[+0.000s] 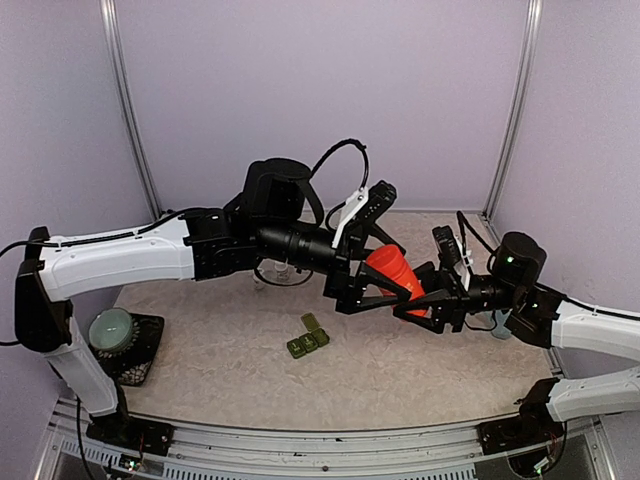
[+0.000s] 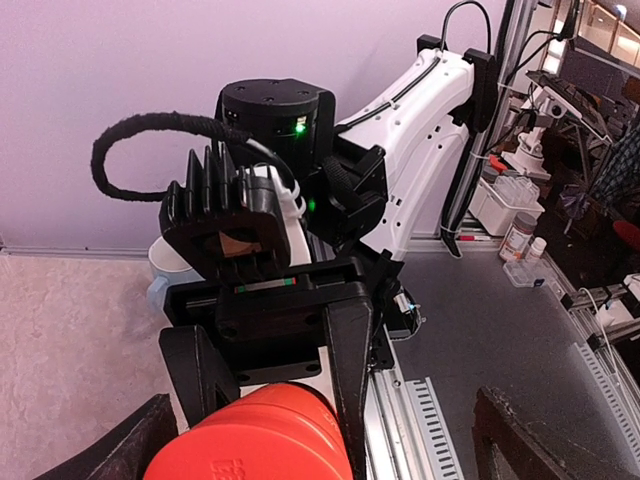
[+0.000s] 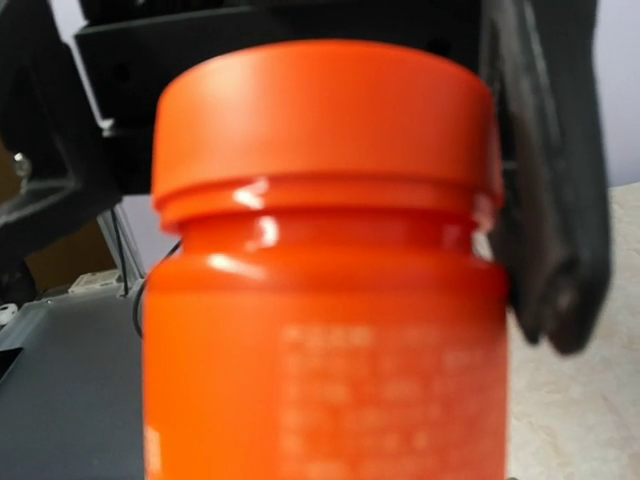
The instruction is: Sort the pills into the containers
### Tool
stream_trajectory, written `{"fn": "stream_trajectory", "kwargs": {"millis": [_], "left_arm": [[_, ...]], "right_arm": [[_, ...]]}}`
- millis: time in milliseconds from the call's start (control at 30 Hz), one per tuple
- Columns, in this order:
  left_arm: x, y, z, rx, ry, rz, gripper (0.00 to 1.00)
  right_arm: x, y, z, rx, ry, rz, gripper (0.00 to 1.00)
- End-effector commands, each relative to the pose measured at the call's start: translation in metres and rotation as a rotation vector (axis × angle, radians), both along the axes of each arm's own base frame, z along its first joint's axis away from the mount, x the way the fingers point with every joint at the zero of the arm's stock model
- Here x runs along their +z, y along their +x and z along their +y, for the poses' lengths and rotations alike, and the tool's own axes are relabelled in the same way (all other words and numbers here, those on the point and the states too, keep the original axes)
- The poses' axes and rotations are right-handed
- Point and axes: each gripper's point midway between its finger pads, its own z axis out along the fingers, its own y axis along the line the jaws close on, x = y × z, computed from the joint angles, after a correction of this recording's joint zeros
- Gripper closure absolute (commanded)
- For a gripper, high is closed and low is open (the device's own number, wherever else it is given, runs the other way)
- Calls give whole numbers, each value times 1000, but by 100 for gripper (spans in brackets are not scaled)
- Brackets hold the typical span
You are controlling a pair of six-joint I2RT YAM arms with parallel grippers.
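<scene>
An orange pill bottle [image 1: 393, 272] with an orange cap hangs in the air between both grippers, above the table. My right gripper [image 1: 428, 300] is shut on its body, which fills the right wrist view [image 3: 325, 340]. My left gripper [image 1: 362, 285] is open around the cap end [image 2: 250, 440], with one finger [image 3: 545, 200] right beside the cap and the other standing off. The dark green container strip [image 1: 308, 338] lies on the table below, with one lid raised. No loose pills show.
A pale blue mug [image 1: 499, 324] stands behind my right arm and also shows in the left wrist view [image 2: 160, 275]. A clear glass object [image 1: 280, 272] sits under my left arm. A pale green round dish on a black stand [image 1: 113, 330] is at the left edge.
</scene>
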Motion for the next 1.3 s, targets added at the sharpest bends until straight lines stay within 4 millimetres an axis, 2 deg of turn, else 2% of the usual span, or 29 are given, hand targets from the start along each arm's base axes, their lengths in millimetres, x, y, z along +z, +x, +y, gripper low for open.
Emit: {"fn": "stream_trajectory", "kwargs": {"millis": [0,200,367,600,767,833,967,1100,1167,1267], "left_arm": [[17,-11,9,11,-34,-49,1],[20,-16,12,74,-11,-121,1],[15,-17,15,124,18,-151,1],[5,-13,17,163,40,-154,1],[0,5,16,236,46,-140,1],[-2,19,21,288,38,-123,1],[-20,44,49,408,30,-68,1],[-28,65,94,642,32,-20,1],[-38,68,114,726,46,19,1],[-66,64,134,794,118,83,1]], "right_arm": [[7,18,0,-85,-1,4,67],[-3,43,-9,-216,-28,58,67],[-5,56,-16,-283,-28,80,67],[6,46,-20,-244,15,46,67],[9,42,-20,-229,19,29,67],[10,43,-23,-254,10,17,67],[9,45,-29,-298,-9,10,66],[2,44,-31,-303,-26,25,67],[-1,43,-31,-301,-29,27,66],[2,39,-32,-290,-25,16,66]]}}
